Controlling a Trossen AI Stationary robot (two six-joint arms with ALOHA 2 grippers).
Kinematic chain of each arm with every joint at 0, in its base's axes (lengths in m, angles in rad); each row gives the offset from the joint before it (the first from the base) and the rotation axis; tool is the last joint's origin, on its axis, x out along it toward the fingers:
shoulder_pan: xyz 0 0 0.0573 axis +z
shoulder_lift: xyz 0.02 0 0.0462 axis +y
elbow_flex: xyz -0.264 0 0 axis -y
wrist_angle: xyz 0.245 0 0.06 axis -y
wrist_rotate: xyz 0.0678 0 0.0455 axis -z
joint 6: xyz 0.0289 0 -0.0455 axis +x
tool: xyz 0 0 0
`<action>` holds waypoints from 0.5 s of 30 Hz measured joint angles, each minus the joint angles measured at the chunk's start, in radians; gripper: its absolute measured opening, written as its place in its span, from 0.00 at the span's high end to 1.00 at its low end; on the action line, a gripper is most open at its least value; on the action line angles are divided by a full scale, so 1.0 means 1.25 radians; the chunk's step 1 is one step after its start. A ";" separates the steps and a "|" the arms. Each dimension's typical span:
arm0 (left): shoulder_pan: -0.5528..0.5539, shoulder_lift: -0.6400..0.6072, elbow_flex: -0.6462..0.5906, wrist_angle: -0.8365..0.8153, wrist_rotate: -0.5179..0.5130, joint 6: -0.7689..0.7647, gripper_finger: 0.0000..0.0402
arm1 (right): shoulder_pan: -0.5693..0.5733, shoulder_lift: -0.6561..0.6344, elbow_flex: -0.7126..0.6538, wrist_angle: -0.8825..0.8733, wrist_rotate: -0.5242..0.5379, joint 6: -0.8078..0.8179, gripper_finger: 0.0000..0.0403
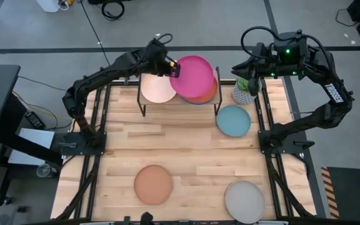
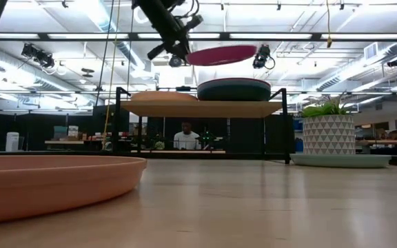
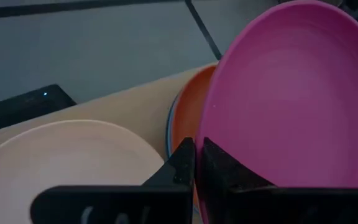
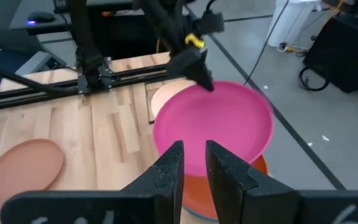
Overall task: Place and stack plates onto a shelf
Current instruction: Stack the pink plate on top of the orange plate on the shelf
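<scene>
My left gripper (image 1: 172, 67) is shut on the pink plate (image 1: 192, 76), which hovers above the right end of the shelf (image 2: 198, 108). Under it on the shelf lies a stack topped by the orange plate (image 1: 206, 95); the low view shows a dark teal plate (image 2: 234, 89) in it. The cream-white plate (image 1: 157, 88) lies flat on the shelf's left half. My right gripper (image 4: 194, 155) hangs at the table's far right by a plant pot, fingers a narrow gap apart, touching nothing. The pale blue (image 1: 233, 120), peach-tan (image 1: 153, 184) and grey (image 1: 244, 200) plates lie on the table. My left gripper pinches the pink plate's rim (image 3: 213, 155) on the side toward the table's left, between its two fingers (image 3: 179, 165). It comes slanting down from the left. The plate is lifted clear and nearly level above the stack (image 2: 220, 54).
A patterned pot with a green plant (image 1: 244, 92) stands beside the shelf's right legs, close to my right gripper. Black rails run along both table sides. A person sits in the room behind the shelf (image 2: 186, 136). Bare wood lies in the table's middle (image 1: 180, 147).
</scene>
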 joint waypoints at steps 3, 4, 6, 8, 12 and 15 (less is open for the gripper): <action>0.009 0.007 0.000 0.009 0.007 0.005 0.96 | 0.000 0.000 0.000 0.014 0.005 0.005 0.82; 0.010 0.008 0.000 0.010 0.008 0.006 0.96 | 0.000 0.000 0.000 0.019 0.005 0.005 0.82; 0.009 0.018 0.001 0.026 0.007 0.010 0.96 | -0.001 0.000 0.000 0.022 0.006 0.005 0.82; 0.009 0.034 0.000 0.026 0.006 0.012 0.96 | -0.003 0.002 0.000 0.024 0.014 0.005 0.82; 0.000 0.072 0.000 0.031 0.005 0.011 0.96 | -0.003 0.011 0.000 0.023 0.027 0.005 0.82; -0.004 0.099 0.000 0.042 0.005 0.000 0.92 | -0.003 0.017 0.000 0.019 0.026 0.005 0.82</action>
